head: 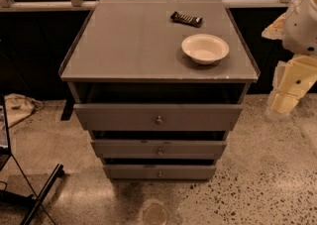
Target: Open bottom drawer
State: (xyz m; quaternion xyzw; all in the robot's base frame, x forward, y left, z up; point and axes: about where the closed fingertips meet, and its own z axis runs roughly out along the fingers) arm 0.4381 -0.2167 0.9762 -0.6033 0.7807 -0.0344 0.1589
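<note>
Bottom drawer [159, 172] sits lowest of three in the grey cabinet [158, 120], just above the speckled floor [257, 184], near the middle of the view. Its flat grey front is the narrowest of the three and carries a small round knob [159, 173] at its centre. A dark gap runs along its upper edge; whether it is pulled out at all cannot be told.

At the far left a pale crumpled cloth [17, 106] lies on the floor, and below it the black legs of a stand [39, 189] angle across the corner. The middle drawer [159, 148] and the wider top drawer [158, 117] stack above the bottom one, each with a like knob.

On the tabletop [124, 40], toward the back right, lies a flat dark object [186, 19] with rows of pale marks too small to read. Nearer the front right edge stands a white bowl [205, 48], upright, apart from the dark object.

At the right edge the gripper [287, 92] hangs beside the cabinet's right side, above the tabletop's level and well apart from every drawer, touching nothing. It is spread wide open.
</note>
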